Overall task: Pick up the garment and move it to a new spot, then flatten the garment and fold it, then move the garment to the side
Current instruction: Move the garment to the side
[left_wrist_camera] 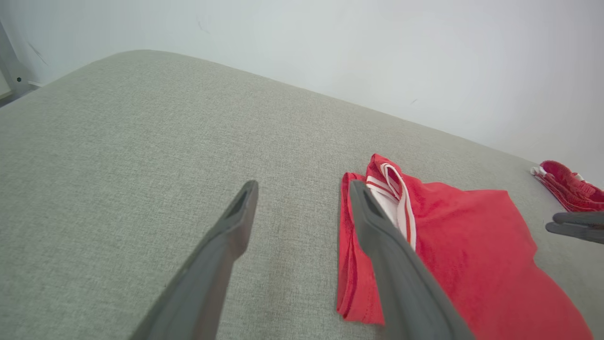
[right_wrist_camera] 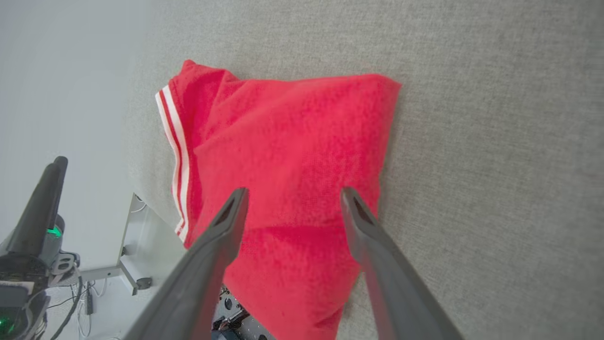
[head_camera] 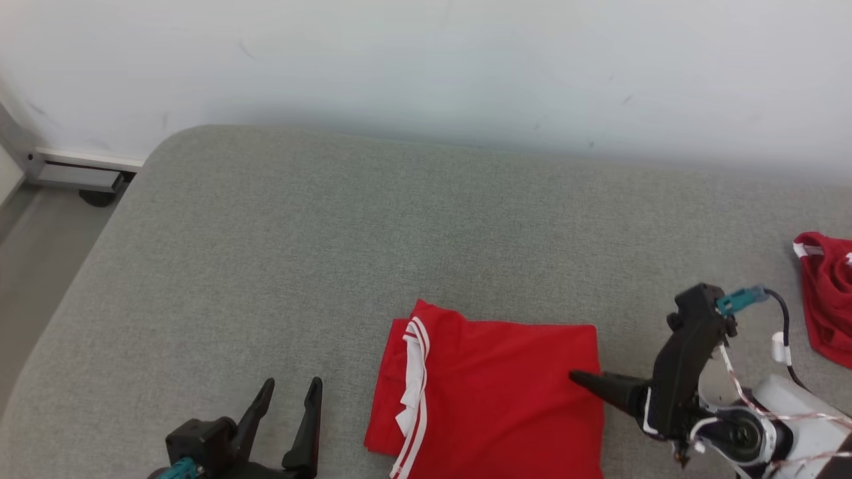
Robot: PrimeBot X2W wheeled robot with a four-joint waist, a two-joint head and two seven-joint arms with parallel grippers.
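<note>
A red garment with white stripes lies folded into a rough rectangle near the front edge of the grey cushioned surface. In the left wrist view the garment shows its striped edge, and in the right wrist view the garment lies flat under the fingers. My right gripper hovers at the garment's right edge, pointing left; my right gripper is open with nothing between its fingers. My left gripper stands open to the left of the garment, apart from it, and my left gripper holds nothing.
A second red piece of cloth lies crumpled at the far right of the surface. A pale wall runs behind. The surface's rounded left corner drops to the floor, where a metal frame foot stands. Bare grey cushion stretches left and behind the garment.
</note>
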